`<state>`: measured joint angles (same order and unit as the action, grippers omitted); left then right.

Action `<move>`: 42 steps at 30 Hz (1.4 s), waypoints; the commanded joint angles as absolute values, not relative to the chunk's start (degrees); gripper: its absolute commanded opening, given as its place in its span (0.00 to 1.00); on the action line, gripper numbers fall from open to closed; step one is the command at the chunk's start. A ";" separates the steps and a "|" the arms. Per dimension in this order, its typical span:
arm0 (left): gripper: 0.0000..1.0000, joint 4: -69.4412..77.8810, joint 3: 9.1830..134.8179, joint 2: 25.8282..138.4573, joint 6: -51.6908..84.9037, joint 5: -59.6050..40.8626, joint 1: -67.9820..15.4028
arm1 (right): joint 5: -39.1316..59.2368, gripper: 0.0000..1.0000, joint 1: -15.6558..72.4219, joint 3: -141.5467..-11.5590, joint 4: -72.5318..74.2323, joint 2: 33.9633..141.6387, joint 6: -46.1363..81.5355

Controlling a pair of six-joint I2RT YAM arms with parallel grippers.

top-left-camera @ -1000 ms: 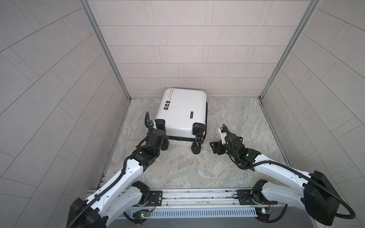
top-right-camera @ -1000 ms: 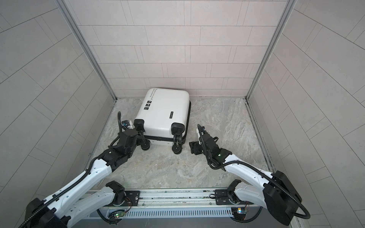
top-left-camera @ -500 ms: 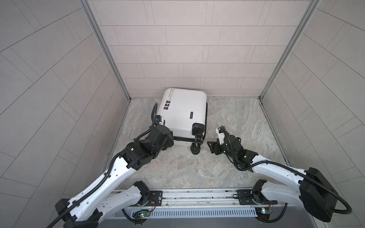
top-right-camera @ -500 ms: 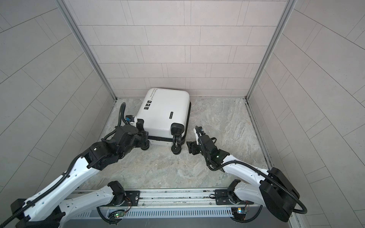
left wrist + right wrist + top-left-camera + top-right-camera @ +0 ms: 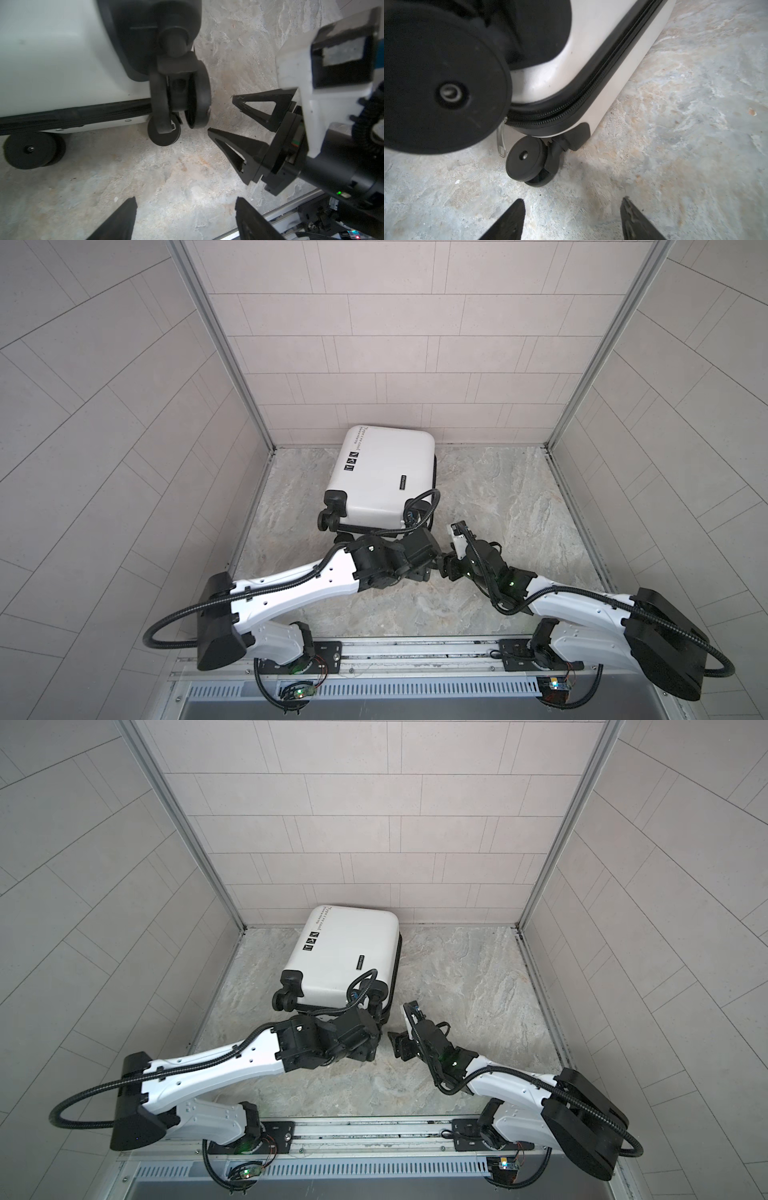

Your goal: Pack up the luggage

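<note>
So, left gripper (image 5: 186,200): fingers spread wide, nothing between them, hanging over bare tabletop (image 5: 498,497) just in front of the luggage's wheel end. The right gripper (image 5: 572,199) is the same deal, splayed and empty. It's pointed at the lower wheel (image 5: 525,158) on that same corner, close to it but not touching as far as I can see. The two arms meet there, nearly nose to nose, in both top views. The luggage (image 5: 382,472) itself lies flat on its side, left of the middle. Its top end is up by the back edge of the tabletop (can't tell if it touches the wall) and its wheels point toward the front edge. The two shell halves are together, and the zipper band (image 5: 571,104) looks meshed shut along the side and round the corner that the right wrist view shows. A little clear-looking zipper pull (image 5: 500,143) dangles right by that corner, partly behind the big blurry upper wheel. Nothing loose is lying anywhere on the tabletop, so my guess is the actual packing is done and we're at the tail end of the zip-up. What's left, I reckon, is making sure the zip runs fully home. The stretch behind that upper wheel is hidden, so I can't say it's closed all the way.
</note>
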<state>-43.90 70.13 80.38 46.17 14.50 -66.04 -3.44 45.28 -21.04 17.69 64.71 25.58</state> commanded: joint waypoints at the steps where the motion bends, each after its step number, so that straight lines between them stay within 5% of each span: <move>1: 0.85 -41.64 73.43 83.25 47.38 12.56 -66.08 | -7.07 0.74 45.46 -19.02 19.00 61.28 26.45; 12: 0.89 -40.73 71.60 86.23 48.18 19.01 -63.48 | -8.80 0.75 45.47 -16.26 17.11 53.36 26.55; 27: 0.85 -40.54 78.74 94.76 42.79 16.70 -57.14 | -3.76 0.69 46.55 -16.72 24.93 58.69 23.13; 32: 0.66 -39.59 79.83 96.05 42.13 15.19 -56.37 | -3.78 0.69 47.72 -15.92 29.09 60.52 21.82; 42: 0.07 -40.64 84.37 96.99 39.53 12.47 -56.25 | 1.43 0.67 47.90 -17.77 34.38 65.67 20.81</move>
<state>-41.93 80.90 96.68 41.67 13.58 -55.92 -0.82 47.64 -16.47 31.05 64.66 21.58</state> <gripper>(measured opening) 0.405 0.669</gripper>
